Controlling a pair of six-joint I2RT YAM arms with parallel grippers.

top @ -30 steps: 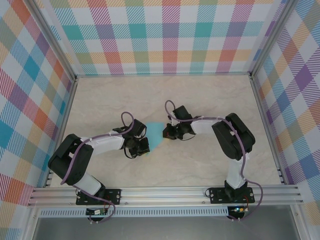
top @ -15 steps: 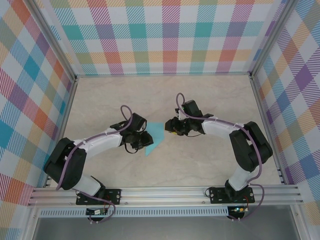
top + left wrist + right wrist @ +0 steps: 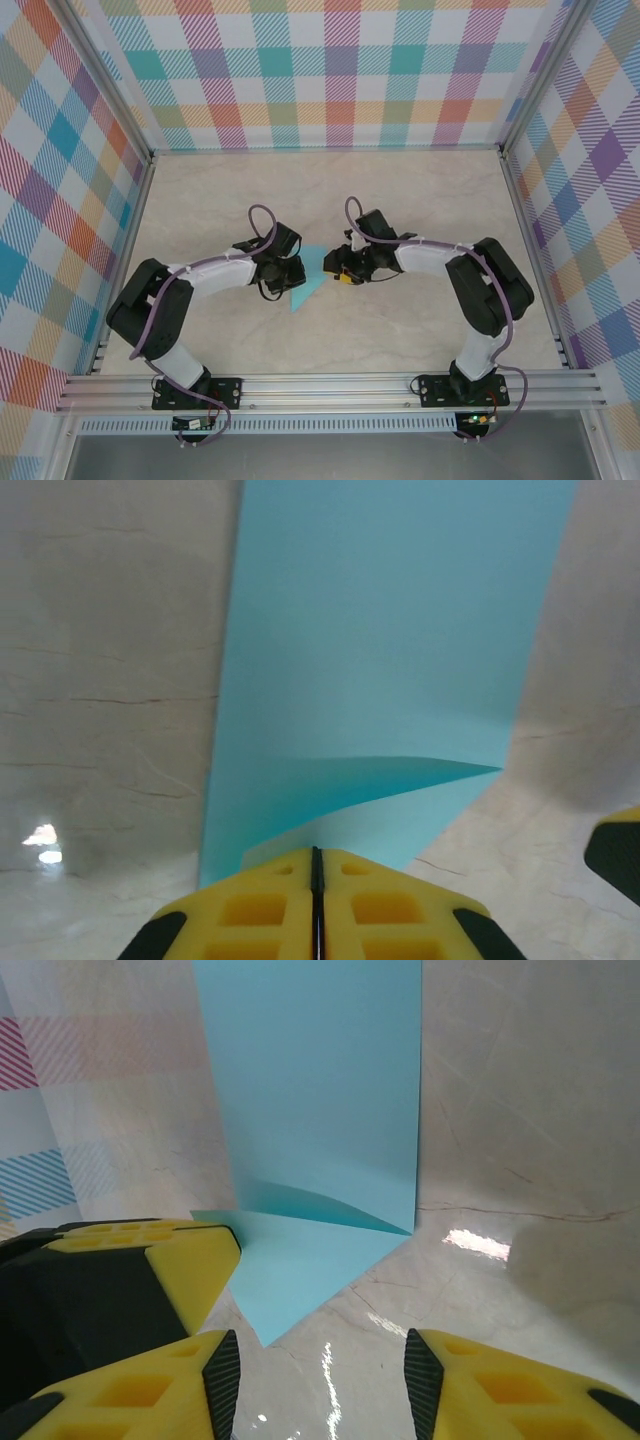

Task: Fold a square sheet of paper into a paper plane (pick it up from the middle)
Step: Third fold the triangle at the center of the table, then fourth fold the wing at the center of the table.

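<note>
Turquoise and creased, the square sheet of paper sits at mid-table, between your two arms. Your left gripper has its yellow pads pressed together on the sheet's near edge, so the pinched strip itself is hidden. Your right gripper is about half open, just short of the sheet's pointed corner. From above, both wrists cover the sheet's side edges.

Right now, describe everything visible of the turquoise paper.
The turquoise paper is thin and plain, creased into a pointed shape, the fold slightly raised. It lies on the marbled table between both end effectors. The shut left end effector meets its edge; the open right end effector faces its pointed corner, not touching.
</note>
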